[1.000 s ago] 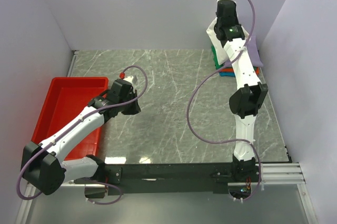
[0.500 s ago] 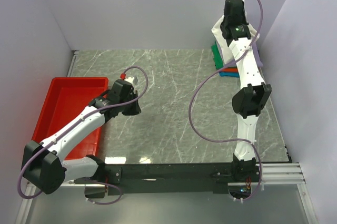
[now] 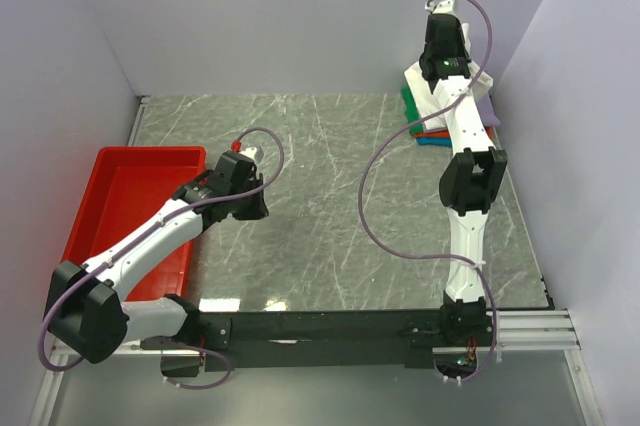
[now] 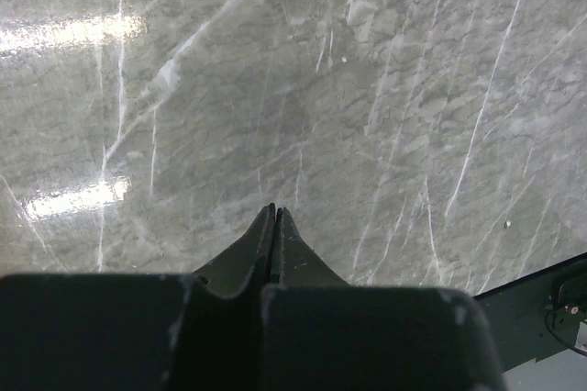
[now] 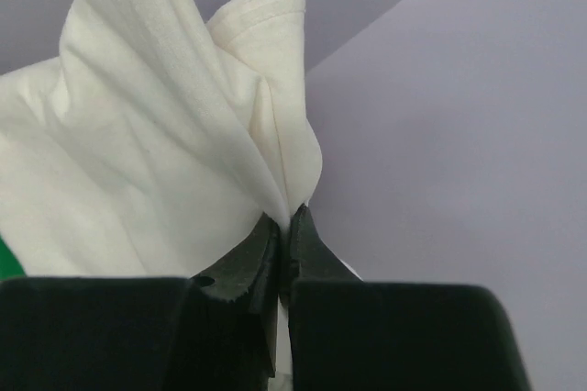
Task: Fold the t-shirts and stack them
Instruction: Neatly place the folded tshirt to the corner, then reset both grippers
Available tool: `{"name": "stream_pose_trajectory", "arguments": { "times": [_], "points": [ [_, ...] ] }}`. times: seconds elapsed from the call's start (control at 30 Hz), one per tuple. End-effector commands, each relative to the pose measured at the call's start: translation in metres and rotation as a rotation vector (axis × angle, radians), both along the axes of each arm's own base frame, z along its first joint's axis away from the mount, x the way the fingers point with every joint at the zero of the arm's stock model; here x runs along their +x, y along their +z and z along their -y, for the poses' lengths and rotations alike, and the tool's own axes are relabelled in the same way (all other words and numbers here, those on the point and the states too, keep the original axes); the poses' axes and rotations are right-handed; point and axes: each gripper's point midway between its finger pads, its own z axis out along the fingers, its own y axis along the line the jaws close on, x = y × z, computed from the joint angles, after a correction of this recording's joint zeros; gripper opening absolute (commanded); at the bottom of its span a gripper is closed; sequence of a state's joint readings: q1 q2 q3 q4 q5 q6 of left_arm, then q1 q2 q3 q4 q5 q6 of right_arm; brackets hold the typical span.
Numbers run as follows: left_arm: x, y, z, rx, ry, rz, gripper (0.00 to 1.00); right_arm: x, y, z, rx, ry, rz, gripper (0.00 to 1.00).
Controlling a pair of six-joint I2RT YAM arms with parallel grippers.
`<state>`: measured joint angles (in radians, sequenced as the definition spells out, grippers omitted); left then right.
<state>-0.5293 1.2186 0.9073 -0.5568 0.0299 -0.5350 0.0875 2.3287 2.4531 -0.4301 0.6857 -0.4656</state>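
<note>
R pincer (image 5: 286,218) pinching white tee (image 5: 138,161) aloft, 1 o'clock; thin hold may slip, tee crumpling onto stack (image 3: 430,136). L pincer (image 4: 275,215) pressed together, empty.

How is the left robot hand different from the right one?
The left gripper pinches nothing; the right gripper pinches the white t-shirt. The left gripper hangs low over the marble table; the right gripper is raised high above the table's far right corner. Both are shut.
</note>
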Motion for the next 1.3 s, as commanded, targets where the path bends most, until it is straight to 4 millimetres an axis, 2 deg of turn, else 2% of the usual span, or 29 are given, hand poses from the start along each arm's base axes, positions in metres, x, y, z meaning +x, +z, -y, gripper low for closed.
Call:
{"name": "stream_pose_trajectory", "arguments": {
  "times": [0.0,0.1,0.13,0.23,0.43,0.47,0.5,0.63,0.67,0.7,0.8,0.83,0.87,0.93,0.97,1.03,1.07,1.13,1.17,1.23,1.27],
  "points": [
    [0.006,0.004,0.005,-0.018,-0.018,0.025,0.01,0.005,0.009,0.015,-0.005,-0.073,0.087,0.02],
    [0.006,0.003,0.005,-0.017,-0.017,0.021,0.01,0.005,-0.001,0.023,-0.011,-0.112,0.086,0.34],
    [0.006,0.003,0.005,-0.018,-0.017,0.020,0.01,0.005,-0.003,0.025,-0.013,-0.125,0.087,0.52],
    [0.006,0.003,0.005,-0.017,-0.018,0.019,0.01,0.003,-0.007,0.031,-0.012,-0.157,0.091,0.71],
    [0.006,0.004,0.004,-0.018,-0.014,0.025,0.01,-0.006,-0.005,0.031,0.052,-0.171,0.119,0.80],
    [0.006,0.004,0.004,-0.016,-0.012,0.026,0.01,-0.007,-0.009,0.028,0.066,-0.160,0.106,0.80],
    [0.007,0.005,0.004,-0.016,-0.011,0.028,0.01,-0.010,-0.002,0.023,0.097,-0.157,0.136,0.80],
    [0.008,0.008,0.001,-0.019,-0.003,0.039,0.01,-0.023,0.008,0.007,0.180,-0.135,0.175,0.81],
    [0.008,0.009,0.000,-0.021,0.000,0.041,0.01,-0.025,0.000,0.000,0.199,-0.117,0.156,0.81],
    [0.009,0.010,0.000,-0.025,0.003,0.044,0.01,-0.033,0.014,-0.003,0.229,-0.115,0.195,0.81],
    [0.010,0.012,-0.003,-0.024,0.015,0.053,0.01,-0.050,0.025,-0.025,0.304,-0.080,0.222,0.81],
    [0.012,0.014,-0.004,-0.022,0.022,0.061,0.01,-0.055,0.027,-0.038,0.325,-0.059,0.221,0.81],
    [0.012,0.015,-0.006,-0.020,0.027,0.065,0.01,-0.068,0.030,-0.044,0.344,-0.051,0.215,0.81],
    [0.013,0.021,-0.007,-0.028,0.033,0.081,0.01,-0.080,0.032,-0.062,0.420,-0.023,0.233,0.81],
    [0.013,0.022,-0.008,-0.028,0.038,0.086,0.02,-0.096,0.032,-0.077,0.467,0.000,0.231,0.81],
    [0.014,0.026,-0.011,-0.029,0.050,0.103,0.04,-0.111,0.029,-0.099,0.534,0.062,0.211,0.81],
    [0.014,0.029,-0.011,-0.035,0.053,0.110,0.04,-0.129,0.026,-0.117,0.570,0.102,0.200,0.82],
    [0.015,0.034,-0.014,-0.042,0.059,0.124,0.04,-0.149,0.022,-0.138,0.622,0.154,0.193,0.82],
    [0.017,0.035,-0.019,-0.024,0.082,0.137,0.04,-0.168,0.017,-0.153,0.658,0.197,0.186,0.82],
    [0.018,0.041,-0.021,-0.030,0.094,0.157,0.05,-0.195,0.008,-0.168,0.716,0.251,0.167,0.83],
    [0.018,0.042,-0.022,-0.029,0.097,0.162,0.05,-0.205,0.004,-0.183,0.760,0.286,0.157,0.84]
  ]
}}
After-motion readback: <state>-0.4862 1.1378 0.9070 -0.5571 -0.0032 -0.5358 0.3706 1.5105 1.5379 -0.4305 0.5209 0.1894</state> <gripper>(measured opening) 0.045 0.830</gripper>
